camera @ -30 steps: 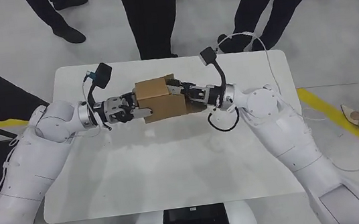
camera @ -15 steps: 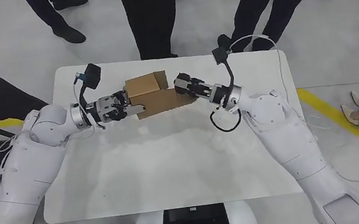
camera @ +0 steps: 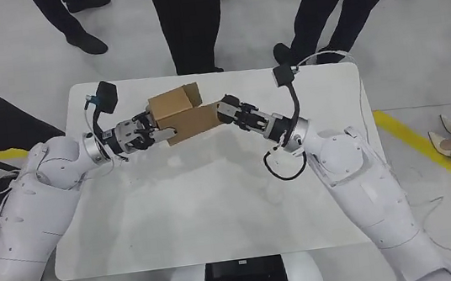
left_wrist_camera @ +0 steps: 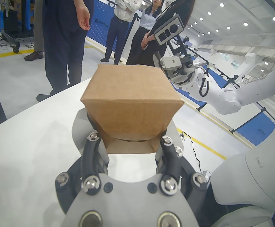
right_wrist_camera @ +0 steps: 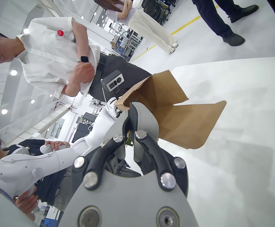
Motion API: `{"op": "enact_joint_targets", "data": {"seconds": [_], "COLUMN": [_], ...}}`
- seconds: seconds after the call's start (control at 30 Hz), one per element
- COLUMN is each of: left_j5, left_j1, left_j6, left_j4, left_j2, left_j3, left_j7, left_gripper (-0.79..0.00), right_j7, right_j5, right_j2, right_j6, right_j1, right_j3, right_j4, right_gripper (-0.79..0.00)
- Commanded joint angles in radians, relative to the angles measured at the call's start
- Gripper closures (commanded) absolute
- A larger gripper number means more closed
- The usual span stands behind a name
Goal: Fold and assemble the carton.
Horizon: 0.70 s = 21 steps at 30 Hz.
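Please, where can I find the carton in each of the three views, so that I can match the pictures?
Top view: the carton is over the table's far side, between the left gripper and the right gripper.
Left wrist view: the carton is straight ahead, closed faces toward the camera.
Right wrist view: the carton shows its open flaps.
Shared landmark: the white table.

In the left wrist view, the carton (left_wrist_camera: 131, 103) partly covers the fingertips of the left gripper (left_wrist_camera: 130, 139), but they can be seen at its lower sides. The carton's far side is also hidden. In the right wrist view, the right gripper (right_wrist_camera: 132, 114) is shut in front of the open carton and hides part of the carton's inside. From above, the left gripper can be seen holding the carton's left end, with the right gripper at its right edge. The counter (left_wrist_camera: 32, 129) is cut off by the left wrist picture's edge.
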Motion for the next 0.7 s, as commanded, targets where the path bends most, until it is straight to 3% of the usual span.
{"op": "enact_joint_targets", "data": {"seconds": [0.0, 0.67], "left_j5": [0.015, 0.045], "left_j1": [0.001, 0.006], "left_j6": [0.000, 0.000], "left_j4": [-0.006, -0.061], "left_j2": [0.001, 0.033], "left_j3": [0.004, 0.056], "left_j7": [0.018, 0.078], "left_gripper": [-0.391, -0.413], "right_j7": [0.010, -0.045], "right_j5": [0.016, -0.115], "right_j2": [0.000, -0.008], "right_j6": [0.019, 0.110], "right_j1": [-0.010, 0.026], "right_j3": [-0.003, -0.060], "right_j4": [-0.021, -0.011], "right_gripper": [0.000, 0.000]}}
